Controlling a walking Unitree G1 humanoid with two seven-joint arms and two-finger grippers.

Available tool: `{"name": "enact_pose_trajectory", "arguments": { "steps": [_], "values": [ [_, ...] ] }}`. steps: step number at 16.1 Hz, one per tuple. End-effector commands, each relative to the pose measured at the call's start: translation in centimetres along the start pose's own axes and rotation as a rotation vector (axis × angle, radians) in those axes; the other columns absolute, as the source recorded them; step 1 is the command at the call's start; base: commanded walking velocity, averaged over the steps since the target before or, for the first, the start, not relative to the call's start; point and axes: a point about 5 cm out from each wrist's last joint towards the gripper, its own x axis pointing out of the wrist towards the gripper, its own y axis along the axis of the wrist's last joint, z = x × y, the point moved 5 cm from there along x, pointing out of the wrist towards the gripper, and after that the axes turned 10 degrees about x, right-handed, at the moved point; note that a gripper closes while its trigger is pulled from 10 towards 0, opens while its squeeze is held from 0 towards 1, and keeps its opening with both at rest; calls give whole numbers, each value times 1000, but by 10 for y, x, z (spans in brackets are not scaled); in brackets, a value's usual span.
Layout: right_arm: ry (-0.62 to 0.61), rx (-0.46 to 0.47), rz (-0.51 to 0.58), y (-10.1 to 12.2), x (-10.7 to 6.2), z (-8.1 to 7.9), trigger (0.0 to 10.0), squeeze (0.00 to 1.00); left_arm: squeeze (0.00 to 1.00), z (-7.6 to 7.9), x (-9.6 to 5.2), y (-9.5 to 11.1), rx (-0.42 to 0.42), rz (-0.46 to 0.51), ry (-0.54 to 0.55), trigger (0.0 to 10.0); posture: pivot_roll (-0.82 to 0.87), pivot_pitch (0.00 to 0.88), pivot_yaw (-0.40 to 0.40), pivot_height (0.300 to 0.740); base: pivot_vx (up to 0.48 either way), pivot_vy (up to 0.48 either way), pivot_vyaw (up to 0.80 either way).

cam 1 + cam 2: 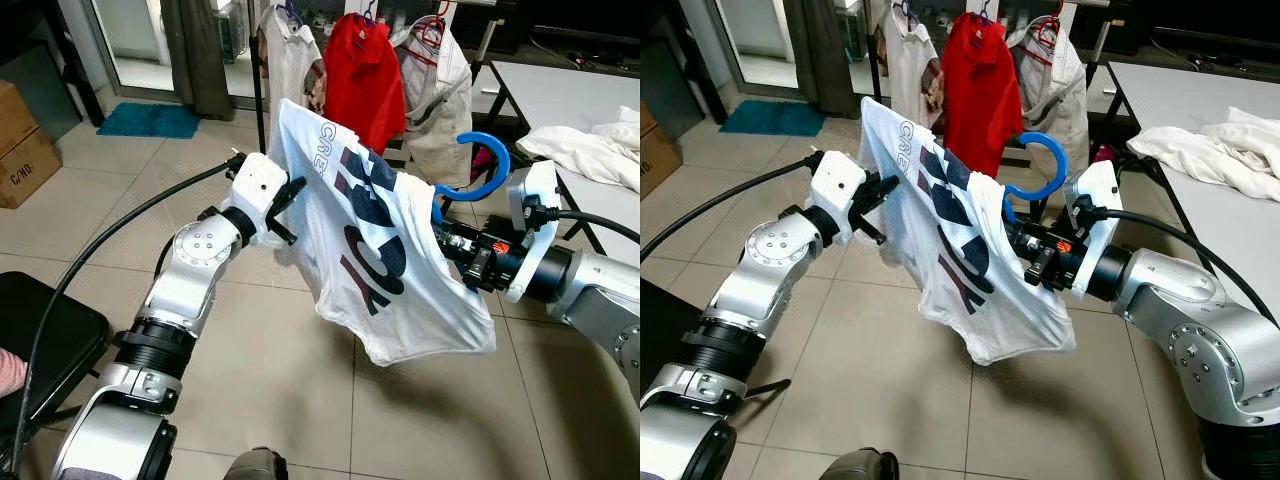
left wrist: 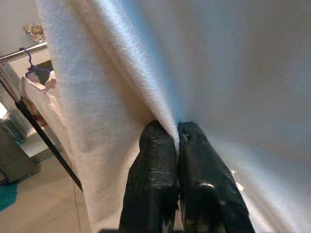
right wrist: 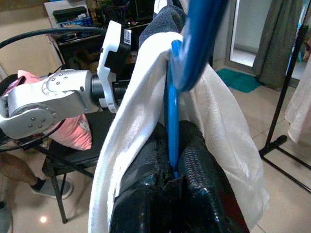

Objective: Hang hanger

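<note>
While both pincers held it, one blue hanger [image 1: 478, 170] with one white T-shirt [image 1: 385, 260] hung in mid-air between the arms, short of the clothes rail [image 1: 262, 90].

From the head views, the left pincer [image 1: 290, 205] pinched the shirt's cloth near the hem and the right pincer [image 1: 455, 245] gripped the hanger just below its hook; three garments already hung on the rail, and one heap of pale clothes [image 1: 590, 150] lay on the worktop [image 1: 560, 95]. At the left wrist, two black fingers [image 2: 155, 160] were closed on a fold of soft, limp fabric that would likely sag and slide if tugged. At the right wrist, the fingers [image 3: 199, 160] clamped the thin, stiff blue stem; that rigid, light stem looked the surest hold, leaving the hook free.
</note>
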Motion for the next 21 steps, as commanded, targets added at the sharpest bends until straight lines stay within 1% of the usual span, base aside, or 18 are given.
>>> {"name": "enact_pose_trajectory", "arguments": {
  "steps": [1, 4, 7, 10, 11, 12, 14, 15, 16, 18, 19, 20, 21],
  "values": [
    [1, -29, 15, 7, -1, -2, 10000, 0, 0, -5, -1, 5, 14, 17, 20, 0, 23, 2, -12, 740, 0, 0, 0],
    [-27, -29, 2, 5, -2, 2, 10000, 0, 0, -6, -2, 8, 9, 31, 31, 0, 23, 2, -10, 740, 0, 0, 0],
    [-104, -36, -88, -13, -3, 15, 10000, 0, 0, -21, -10, 19, -13, 72, 92, 0, 21, 0, -4, 740, 0, 0, 0],
    [-230, 3, -134, -24, -8, 36, 10000, 0, 0, -39, -24, 31, -37, 121, 159, 0, 25, 0, -2, 740, 0, 0, 0],
    [-261, 6, -157, -29, -9, 42, 10000, 0, 0, -44, -28, 32, -33, 120, 174, 0, 31, 0, -5, 740, 0, 0, 0],
    [-282, -2, -186, -34, -10, 46, 10000, 0, 0, -47, -30, 32, -32, 118, 176, 0, 35, 0, -10, 740, 0, 0, 0],
    [-333, 13, -223, -41, -11, 54, 10000, 0, 0, -52, -33, 33, -18, 114, 182, 0, 42, 2, -15, 740, 0, 0, 0],
    [-351, 10, -224, -41, -12, 58, 10000, 0, 0, -55, -35, 34, -14, 113, 191, 0, 42, 2, -16, 740, 0, 0, 0],
    [-350, 13, -210, -38, -12, 58, 10000, 0, 0, -56, -36, 35, -15, 113, 195, 0, 43, 2, -15, 740, 0, 0, 0],
    [-361, 17, -158, -30, -9, 59, 10000, 0, 0, -51, -35, 34, -16, 108, 179, 0, 41, 2, -13, 740, 0, 0, 0],
    [-391, 43, -91, -19, -8, 64, 10000, 0, 0, -45, -35, 32, -10, 106, 160, 0, 40, 2, -11, 740, 0, 0, 0],
    [-457, 64, -36, -10, -12, 75, 10000, 0, 0, -38, -36, 27, -3, 91, 149, 0, 36, 1, -5, 740, 0, 0, 0],
    [-531, 73, -3, -4, -19, 87, 10000, 0, 0, -34, -38, 22, -15, 79, 154, 0, 34, 0, -4, 740, 0, 0, 0]
  ]
}}
